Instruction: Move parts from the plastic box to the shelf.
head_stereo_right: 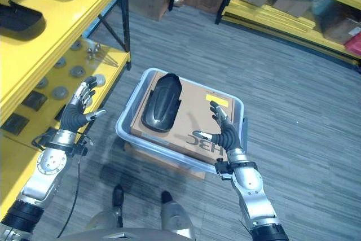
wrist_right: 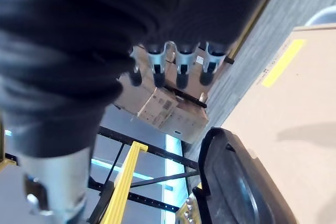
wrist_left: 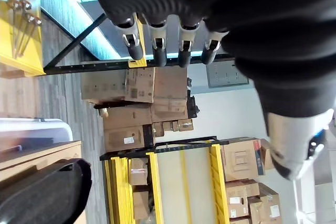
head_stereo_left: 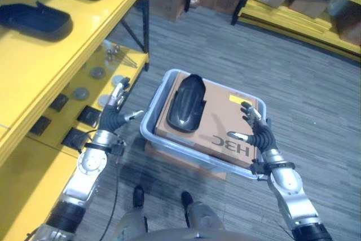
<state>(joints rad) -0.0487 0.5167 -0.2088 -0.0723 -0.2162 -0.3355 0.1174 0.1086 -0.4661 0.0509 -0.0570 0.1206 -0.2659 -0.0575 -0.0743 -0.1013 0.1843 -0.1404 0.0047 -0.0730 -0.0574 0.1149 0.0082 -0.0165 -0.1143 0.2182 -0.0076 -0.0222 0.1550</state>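
We hold our left hand (head_stereo_right: 78,111) raised beside the left wall of the plastic box (head_stereo_right: 125,131), apart from it, fingers straight and spread, holding nothing. Our right hand (head_stereo_right: 225,134) hovers over the box's right part, fingers relaxed and spread, thumb pointing inward, also holding nothing.

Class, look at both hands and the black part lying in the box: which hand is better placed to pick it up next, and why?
Probably the right hand: it hovers open above the box's cardboard beside the black part. The left hand hangs open outside the box, nearer the yellow shelf.
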